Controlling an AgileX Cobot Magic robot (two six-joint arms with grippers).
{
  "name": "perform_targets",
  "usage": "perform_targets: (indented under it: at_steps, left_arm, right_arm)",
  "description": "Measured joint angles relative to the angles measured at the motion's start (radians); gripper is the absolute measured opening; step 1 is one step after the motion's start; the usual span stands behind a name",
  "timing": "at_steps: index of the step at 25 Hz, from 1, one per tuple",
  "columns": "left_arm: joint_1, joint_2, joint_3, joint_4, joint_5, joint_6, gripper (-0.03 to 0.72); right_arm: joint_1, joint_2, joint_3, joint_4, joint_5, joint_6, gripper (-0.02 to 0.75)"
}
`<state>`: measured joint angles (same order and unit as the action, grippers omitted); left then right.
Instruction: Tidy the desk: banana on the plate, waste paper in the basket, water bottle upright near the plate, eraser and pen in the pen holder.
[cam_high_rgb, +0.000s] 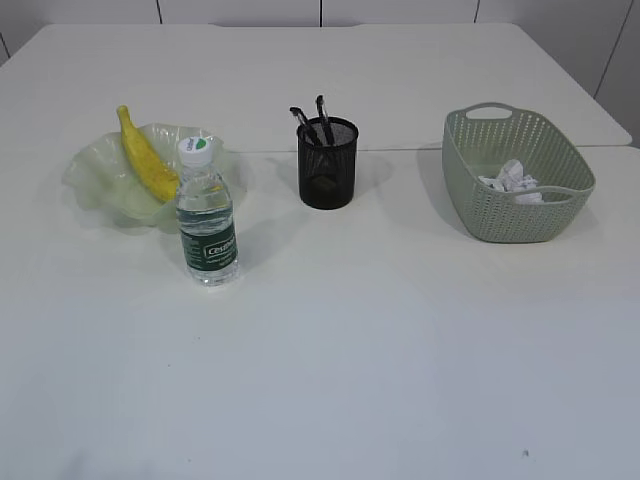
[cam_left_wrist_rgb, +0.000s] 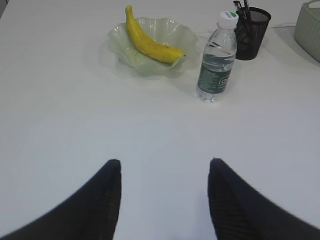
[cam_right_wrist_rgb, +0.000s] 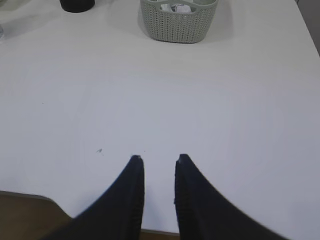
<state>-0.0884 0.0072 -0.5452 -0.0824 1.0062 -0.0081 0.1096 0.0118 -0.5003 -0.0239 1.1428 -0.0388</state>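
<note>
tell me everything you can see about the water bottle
The clear plastic water bottle stands upright on the white table, just in front of the pale green wavy-edged plate. It has a white cap with a green mark, a dark green label and is almost full. Neither gripper touches it.

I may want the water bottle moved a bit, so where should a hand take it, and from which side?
Grip the water bottle around its labelled middle, coming level from the front: it stands upright, and the plate sits close behind.

Bright, even light; soft shadows
</note>
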Motion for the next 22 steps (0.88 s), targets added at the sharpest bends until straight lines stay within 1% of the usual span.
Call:
perform_targets:
  at_steps: [13, 22]
  left_arm:
    - [0.000, -0.002, 0.011, -0.013, -0.012, 0.000, 0.388]
    - [0.000, -0.002, 0.011, -0.015, 0.056, 0.000, 0.388]
  right_arm:
    - [0.000, 0.000, 0.000, -0.006, 0.000, 0.000, 0.169]
    - [0.000, 0.000, 0.000, -0.044, 0.000, 0.000, 0.169]
